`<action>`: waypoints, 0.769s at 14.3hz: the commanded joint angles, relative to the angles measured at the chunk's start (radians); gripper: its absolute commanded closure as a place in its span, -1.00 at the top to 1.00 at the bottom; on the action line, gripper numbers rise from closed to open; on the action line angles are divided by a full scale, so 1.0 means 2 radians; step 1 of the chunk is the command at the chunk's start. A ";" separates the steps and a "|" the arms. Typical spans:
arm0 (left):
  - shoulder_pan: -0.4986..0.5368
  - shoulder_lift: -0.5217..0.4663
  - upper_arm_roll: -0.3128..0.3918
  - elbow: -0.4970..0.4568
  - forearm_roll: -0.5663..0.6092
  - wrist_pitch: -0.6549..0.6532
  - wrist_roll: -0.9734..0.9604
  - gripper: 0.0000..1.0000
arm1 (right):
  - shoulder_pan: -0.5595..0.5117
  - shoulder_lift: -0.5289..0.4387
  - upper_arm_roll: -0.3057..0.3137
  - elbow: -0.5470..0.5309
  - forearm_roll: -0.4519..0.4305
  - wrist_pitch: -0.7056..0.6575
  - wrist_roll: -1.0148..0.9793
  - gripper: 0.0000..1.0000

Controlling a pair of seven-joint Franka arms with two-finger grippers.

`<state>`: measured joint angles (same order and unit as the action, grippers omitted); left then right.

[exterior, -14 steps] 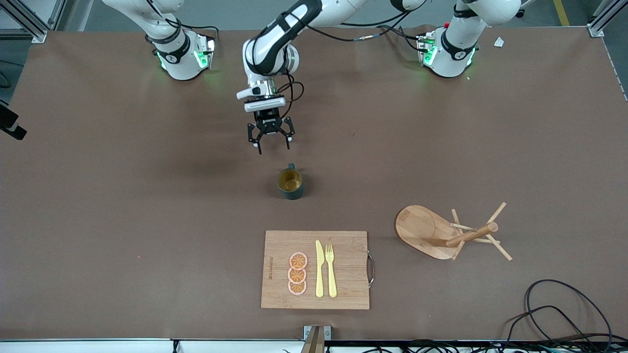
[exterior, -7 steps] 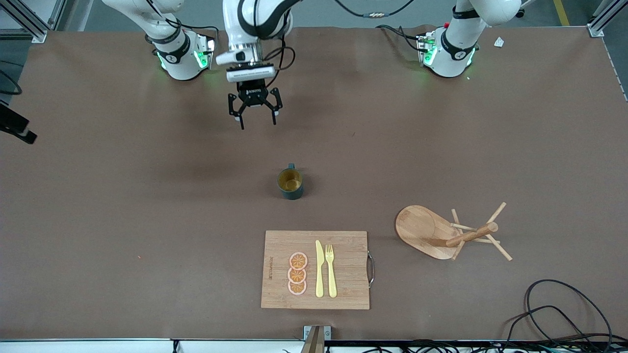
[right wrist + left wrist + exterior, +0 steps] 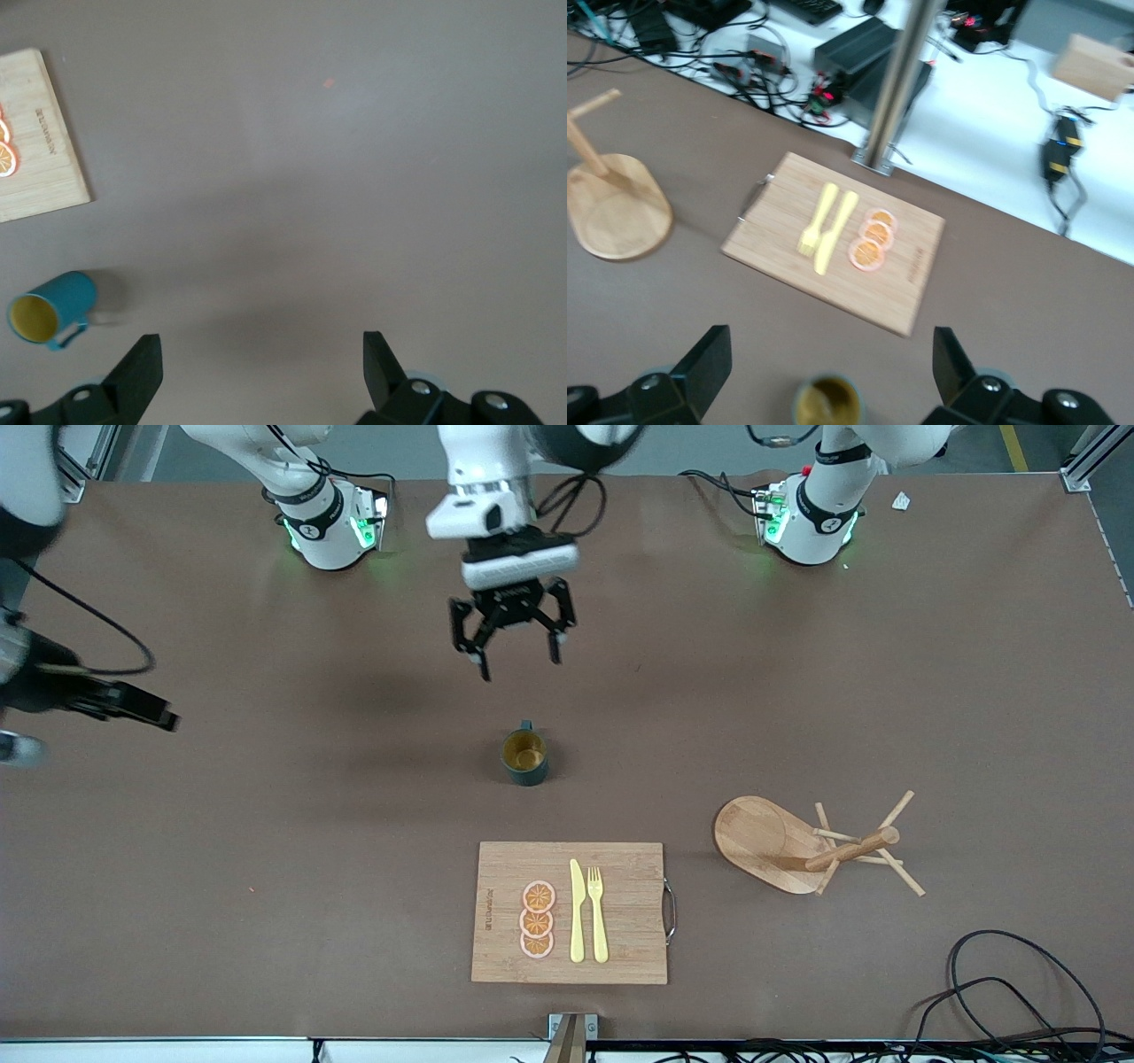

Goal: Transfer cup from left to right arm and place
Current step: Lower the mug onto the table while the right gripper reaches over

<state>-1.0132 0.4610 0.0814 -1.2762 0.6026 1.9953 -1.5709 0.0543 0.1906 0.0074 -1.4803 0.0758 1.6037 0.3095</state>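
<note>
The cup (image 3: 524,757), dark teal with an ochre inside, stands upright mid-table, its handle toward the robots' bases. My left gripper (image 3: 519,662) hangs open and empty above the table, between the cup and the bases. In the left wrist view the cup (image 3: 827,403) shows just below the open gripper (image 3: 831,336). My right gripper (image 3: 158,716) is up over the right arm's end of the table, open and empty (image 3: 261,341). Its wrist view shows the cup (image 3: 53,310) off to one side.
A wooden cutting board (image 3: 620,912) with a yellow knife, fork and three orange slices lies nearer the front camera than the cup. A wooden peg rack (image 3: 780,841) lies tipped over toward the left arm's end. Black cables (image 3: 1001,983) lie at the front corner.
My left gripper, open throughout, drew away from the cup toward the bases, then swung back and looks higher. My right arm has moved in from the table's end. The cup has not moved.
</note>
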 commanded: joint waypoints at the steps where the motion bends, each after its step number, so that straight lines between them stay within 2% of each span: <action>1: 0.057 -0.016 -0.006 -0.017 -0.034 0.001 0.044 1.00 | 0.063 0.045 -0.002 0.005 0.000 0.039 0.108 1.00; 3: 0.096 -0.017 -0.008 -0.018 -0.045 0.000 0.080 1.00 | 0.105 0.076 -0.001 0.011 0.007 0.075 0.193 1.00; 8: 0.209 -0.029 -0.008 -0.017 -0.142 0.000 0.195 1.00 | 0.190 0.181 -0.001 0.090 0.036 0.121 0.340 1.00; 11: 0.281 -0.043 -0.008 -0.016 -0.192 -0.021 0.287 1.00 | 0.243 0.220 -0.002 0.090 0.034 0.161 0.399 1.00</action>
<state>-0.5328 0.4212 0.0789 -1.2862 0.2767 1.9910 -1.0995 0.4765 0.5611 0.0150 -1.3483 0.1361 1.9104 1.0261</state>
